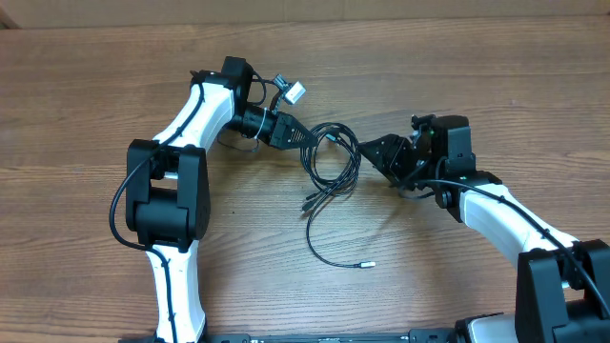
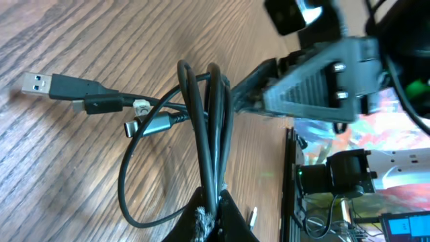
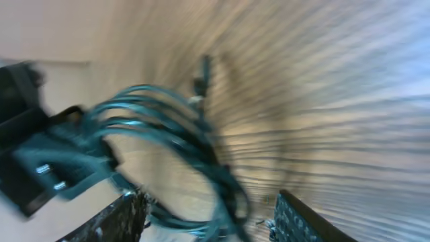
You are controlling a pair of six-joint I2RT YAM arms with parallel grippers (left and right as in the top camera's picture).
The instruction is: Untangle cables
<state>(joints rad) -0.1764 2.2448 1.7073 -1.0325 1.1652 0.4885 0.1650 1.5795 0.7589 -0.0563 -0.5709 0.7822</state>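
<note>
You are at the pulling-apart step. Your left gripper (image 2: 213, 214) is pinched tight on the cables (image 1: 332, 162), which loop mid-worktop with loose tails trailing toward the arms' edge. Your right gripper (image 1: 370, 151) meets the loop's other side, its fingers (image 3: 127, 216) spread around blurred strands. The next move likely calls for closing on one strand and drawing it away gently.

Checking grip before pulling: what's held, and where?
Left gripper pinches the cables where their loops bunch together; right gripper straddles them open, holding nothing.
</note>
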